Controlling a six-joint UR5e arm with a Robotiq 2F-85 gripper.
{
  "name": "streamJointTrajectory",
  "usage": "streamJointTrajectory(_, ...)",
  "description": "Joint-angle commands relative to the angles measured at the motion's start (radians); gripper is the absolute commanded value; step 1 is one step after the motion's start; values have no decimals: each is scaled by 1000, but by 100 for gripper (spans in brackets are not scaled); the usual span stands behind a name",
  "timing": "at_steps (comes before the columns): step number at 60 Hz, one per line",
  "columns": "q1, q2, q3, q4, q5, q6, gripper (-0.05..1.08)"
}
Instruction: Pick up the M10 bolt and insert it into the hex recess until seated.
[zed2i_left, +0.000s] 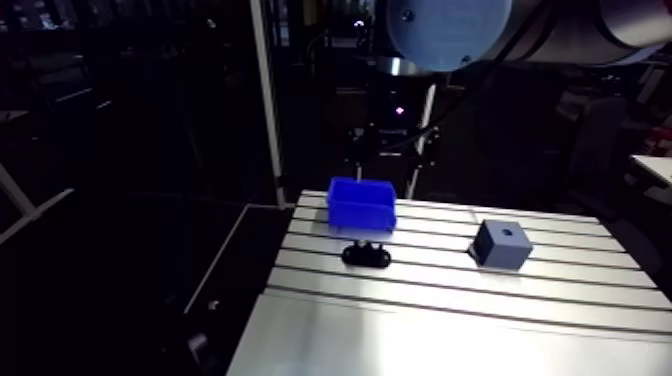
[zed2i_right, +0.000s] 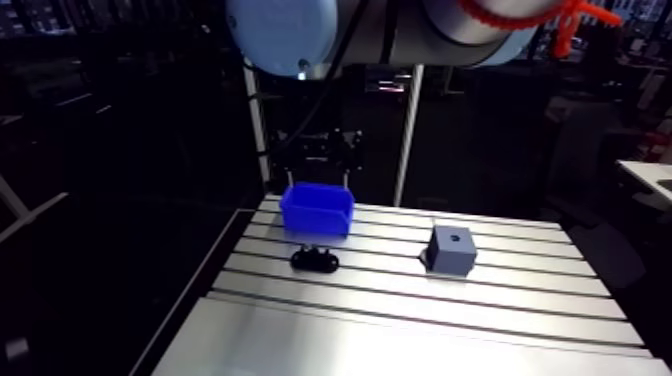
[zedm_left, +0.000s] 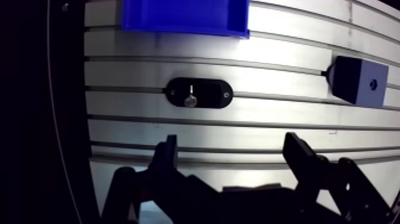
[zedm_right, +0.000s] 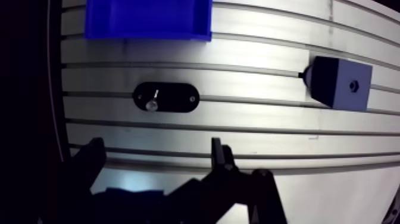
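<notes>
The slotted aluminium bench (zedm_left: 238, 128) is stretching out pale and bare, its grooves running crosswise ahead of the jaws. The jaws are standing wide open with nothing between them, hanging above the bench and clear of everything on it. An open band of bench is lying between them and the nearest thing, a black oval holder (zedm_left: 208, 93) that is resting flat along one slot straight ahead. The M10 bolt (zedm_left: 190, 99) is sitting in that holder as a small silvery piece, toward the end nearer the bench's side edge; which way up it is standing I cannot tell. A strip of bare bench is separating the holder from that side edge, beyond which everything is falling dark. Past the holder, across another free band, a blue bin (zedm_left: 184, 16) is sitting near the bench's far edge. Well off to the other side, a grey block (zedm_left: 351, 80) is standing roughly square to the slots, the hex recess (zedm_left: 373, 84) showing as a small dark hole in its top face, with open bench all round it.
</notes>
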Motion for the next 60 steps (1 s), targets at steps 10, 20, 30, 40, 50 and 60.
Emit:
streamJointTrajectory(10,24,71,59,-139,5,15,25)
streamJointTrajectory(20,27,86,71,-173,19,13,30)
streamJointTrajectory(30,38,108,79,-179,21,18,32)
streamJointTrajectory(40,53,132,96,-251,11,18,37)
streamJointTrajectory(50,57,143,107,-264,6,32,41)
streamJointTrajectory(60,58,150,111,-265,6,39,44)
